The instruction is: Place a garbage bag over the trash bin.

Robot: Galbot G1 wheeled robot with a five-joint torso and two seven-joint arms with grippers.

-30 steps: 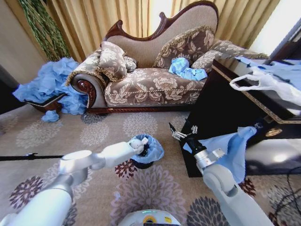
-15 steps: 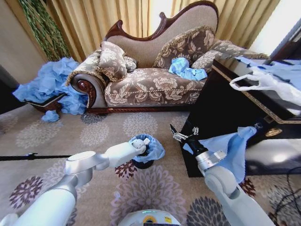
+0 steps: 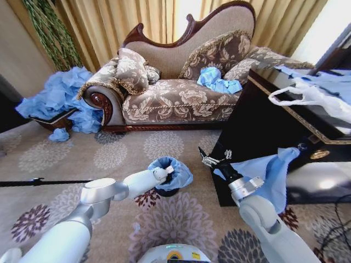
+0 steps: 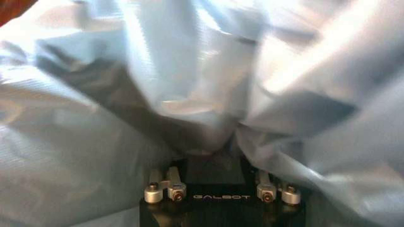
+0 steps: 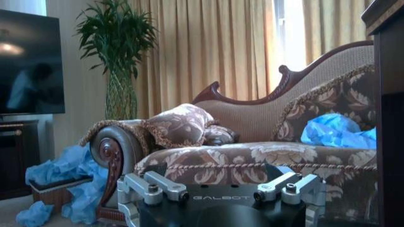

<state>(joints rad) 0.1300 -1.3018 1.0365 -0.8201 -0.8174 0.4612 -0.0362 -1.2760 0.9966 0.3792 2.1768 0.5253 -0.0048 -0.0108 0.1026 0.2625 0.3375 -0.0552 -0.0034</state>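
Note:
The small black trash bin stands on the carpet in front of me. The light-blue garbage bag is draped over its top, its edge folded down around the rim. My left gripper reaches into the bag's mouth from the bin's left side. In the left wrist view, folds of the garbage bag crowd close around the gripper's body. My right gripper hovers open to the right of the bin, apart from it, with nothing in it.
A dark cabinet stands close on the right, with another blue bag hanging by my right arm and a white handled bag on top. The sofa is behind, and a heap of blue bags lies at its left end.
My left arm has shifted to the right and its gripper has sunk lower into the bag's mouth. The right arm has hardly moved.

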